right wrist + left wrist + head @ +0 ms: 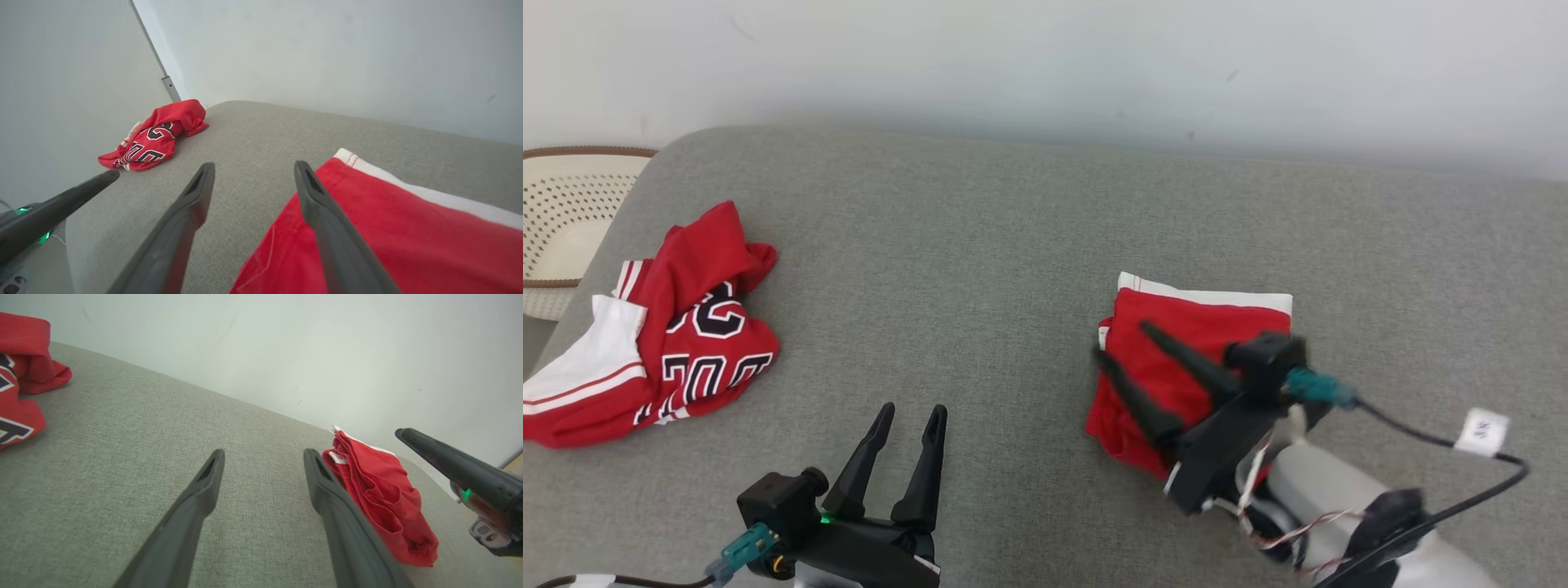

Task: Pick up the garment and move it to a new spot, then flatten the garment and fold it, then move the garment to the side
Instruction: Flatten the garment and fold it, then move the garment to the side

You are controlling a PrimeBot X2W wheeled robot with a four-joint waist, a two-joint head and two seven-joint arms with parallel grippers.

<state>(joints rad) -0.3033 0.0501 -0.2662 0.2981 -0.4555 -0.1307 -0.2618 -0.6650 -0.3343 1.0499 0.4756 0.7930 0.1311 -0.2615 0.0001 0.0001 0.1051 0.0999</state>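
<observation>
R jaws apart over garment; head view: basket.

The folded garment is red with a white band; the jersey red with black lettering; the cushion grey.

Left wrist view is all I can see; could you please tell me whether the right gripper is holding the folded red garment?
Observer: No. The right gripper is open, its fingers spread over the left edge of the folded garment, with no cloth pinched.
Operator: Thank you. What lies past the crumpled jersey on the left?
Observer: A cream perforated basket stands off the left end of the grey cushion.
</observation>
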